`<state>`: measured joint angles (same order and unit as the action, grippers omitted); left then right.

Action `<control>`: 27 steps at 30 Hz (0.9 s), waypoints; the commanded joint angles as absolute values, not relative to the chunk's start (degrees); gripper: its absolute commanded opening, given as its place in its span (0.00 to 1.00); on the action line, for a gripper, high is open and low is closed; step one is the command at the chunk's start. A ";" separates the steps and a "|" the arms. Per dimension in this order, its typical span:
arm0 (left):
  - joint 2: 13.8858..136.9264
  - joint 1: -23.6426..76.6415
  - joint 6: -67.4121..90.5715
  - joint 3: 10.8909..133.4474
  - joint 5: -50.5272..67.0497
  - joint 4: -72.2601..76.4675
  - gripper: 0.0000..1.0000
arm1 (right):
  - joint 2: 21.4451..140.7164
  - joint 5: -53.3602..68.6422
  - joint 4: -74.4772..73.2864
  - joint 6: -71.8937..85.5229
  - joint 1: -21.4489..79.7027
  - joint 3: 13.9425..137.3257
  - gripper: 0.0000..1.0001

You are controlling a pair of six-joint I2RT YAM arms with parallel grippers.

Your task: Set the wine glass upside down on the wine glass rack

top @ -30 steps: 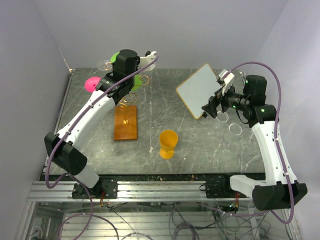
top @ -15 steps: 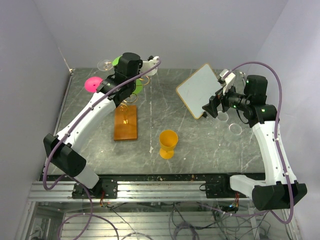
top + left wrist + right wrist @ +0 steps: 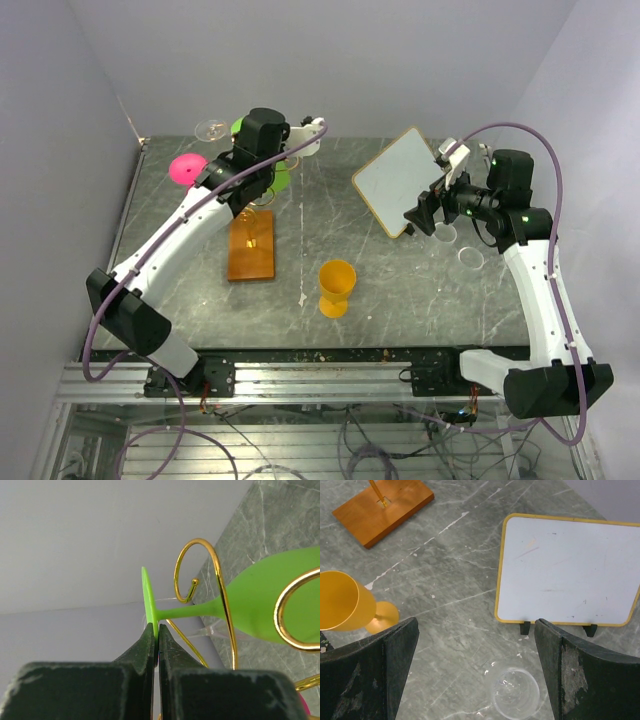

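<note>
Rack point(image 3: 250, 246) left; goblet point(image 3: 337, 286) front centre; whiteboard point(image 3: 398, 182) right rear.

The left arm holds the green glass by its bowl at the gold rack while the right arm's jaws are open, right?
Not by its bowl: the left gripper pinches the green glass by the edge of its flat foot, as the left wrist view shows. It is at the gold rack, and the right gripper is open.
</note>
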<state>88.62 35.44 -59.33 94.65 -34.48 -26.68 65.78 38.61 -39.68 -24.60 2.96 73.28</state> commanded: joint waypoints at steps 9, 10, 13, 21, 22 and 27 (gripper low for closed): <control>90.82 37.16 -58.55 99.06 -33.92 -27.56 0.07 | 66.13 39.64 -38.79 -24.43 2.49 74.71 1.00; 91.01 37.22 -58.47 99.25 -33.83 -27.47 0.07 | 66.10 39.56 -38.79 -24.43 2.45 74.63 1.00; 91.77 37.22 -58.27 99.57 -33.71 -27.36 0.07 | 66.00 39.42 -38.70 -24.49 2.46 74.39 1.00; 92.61 37.36 -58.03 100.08 -33.66 -25.78 0.07 | 65.92 39.20 -38.79 -24.53 2.46 74.45 1.00; 92.75 37.43 -57.94 100.22 -33.66 -25.68 0.07 | 65.94 39.20 -38.76 -24.52 2.44 74.44 1.00; 93.06 37.43 -57.57 100.67 -33.46 -25.66 0.07 | 66.03 39.28 -38.85 -24.52 2.46 74.49 1.00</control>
